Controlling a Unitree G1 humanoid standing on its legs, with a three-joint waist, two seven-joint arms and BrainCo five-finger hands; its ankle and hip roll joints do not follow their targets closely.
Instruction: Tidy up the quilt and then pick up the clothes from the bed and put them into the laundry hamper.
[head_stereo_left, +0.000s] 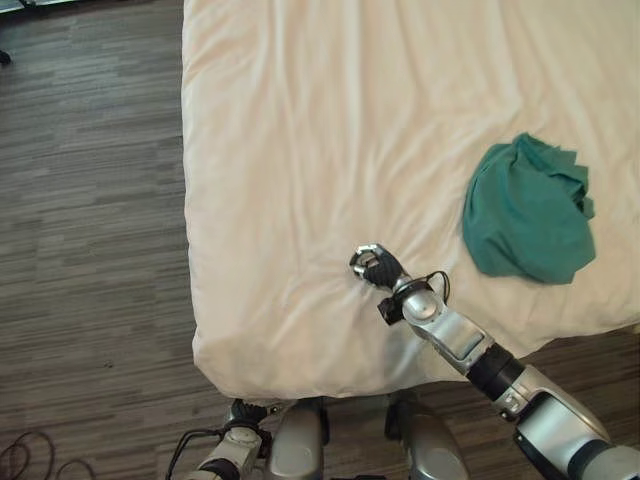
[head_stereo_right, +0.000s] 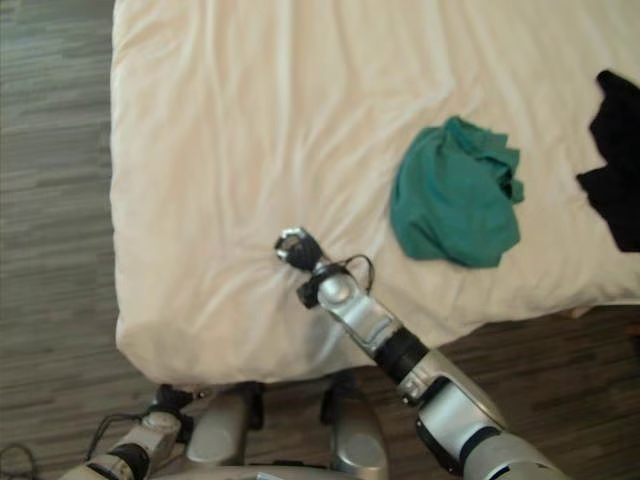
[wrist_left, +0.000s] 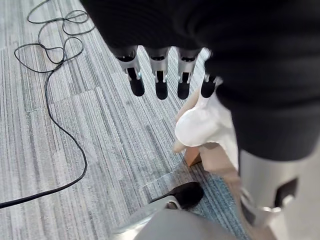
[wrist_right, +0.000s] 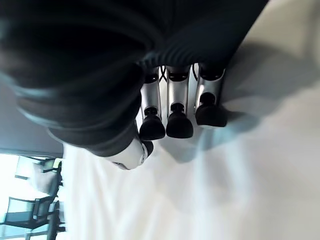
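The cream quilt (head_stereo_left: 320, 130) lies spread over the bed, with soft creases. A crumpled green garment (head_stereo_left: 525, 212) rests on it to the right, and a black garment (head_stereo_right: 615, 160) lies further right at the bed's edge. My right hand (head_stereo_left: 375, 268) moves just above the quilt near the front edge, left of the green garment, holding nothing. In the right wrist view its fingers (wrist_right: 172, 95) are relaxed, dark tips above the quilt. My left hand (wrist_left: 159, 75) hangs low beside the bed corner over the floor, fingers straight and empty.
Dark wood-look floor (head_stereo_left: 90, 220) runs along the bed's left side and front. The quilt's front left corner (wrist_left: 200, 125) hangs over a wooden bed leg (wrist_left: 192, 156).
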